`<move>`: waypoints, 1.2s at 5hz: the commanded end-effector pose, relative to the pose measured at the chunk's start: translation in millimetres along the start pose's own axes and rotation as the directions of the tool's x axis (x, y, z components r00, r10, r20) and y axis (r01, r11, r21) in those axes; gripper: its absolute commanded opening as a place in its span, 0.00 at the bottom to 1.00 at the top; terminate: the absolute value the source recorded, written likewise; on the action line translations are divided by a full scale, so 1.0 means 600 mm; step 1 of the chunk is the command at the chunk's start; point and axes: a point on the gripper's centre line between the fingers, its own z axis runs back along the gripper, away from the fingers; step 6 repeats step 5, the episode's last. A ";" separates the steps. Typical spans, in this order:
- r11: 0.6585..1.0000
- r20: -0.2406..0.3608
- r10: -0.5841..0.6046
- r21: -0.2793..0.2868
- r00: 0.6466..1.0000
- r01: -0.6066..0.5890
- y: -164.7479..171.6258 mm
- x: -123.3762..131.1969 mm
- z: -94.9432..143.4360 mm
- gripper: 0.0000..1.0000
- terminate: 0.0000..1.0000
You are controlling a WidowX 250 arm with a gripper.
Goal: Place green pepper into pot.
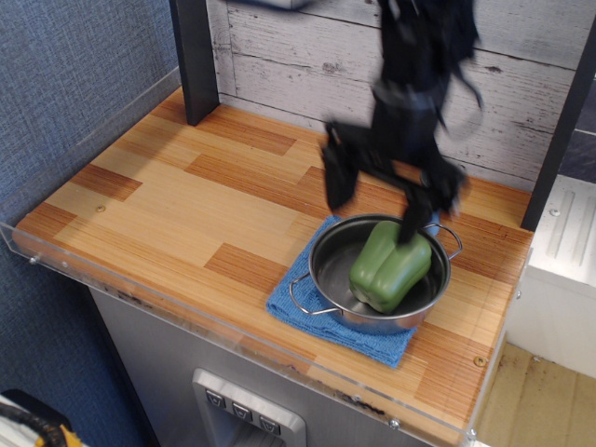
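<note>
The green pepper (388, 266) lies tilted inside the shiny steel pot (328, 270), leaning toward its right wall. The pot stands on a blue cloth (296, 303) near the table's front right. My black gripper (377, 203) hangs above the pot's back rim, blurred by motion. Its two fingers are spread wide apart and hold nothing. The left finger (337, 179) is clear of the pot; the right finger (416, 216) is just above the pepper's top.
A dark post (194, 60) stands at the back left of the wooden table (168, 200). A clear acrylic lip (140, 284) runs along the table's front edge. A white unit (563, 270) stands to the right, past a second dark post.
</note>
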 end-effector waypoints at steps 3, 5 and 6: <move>0.999 -0.066 0.034 -0.031 0.997 -0.036 0.102 0.033 0.017 1.00 0.00; 0.999 -0.066 0.034 -0.031 0.997 -0.036 0.102 0.033 0.017 1.00 1.00; 0.999 -0.066 0.034 -0.031 0.997 -0.036 0.102 0.033 0.017 1.00 1.00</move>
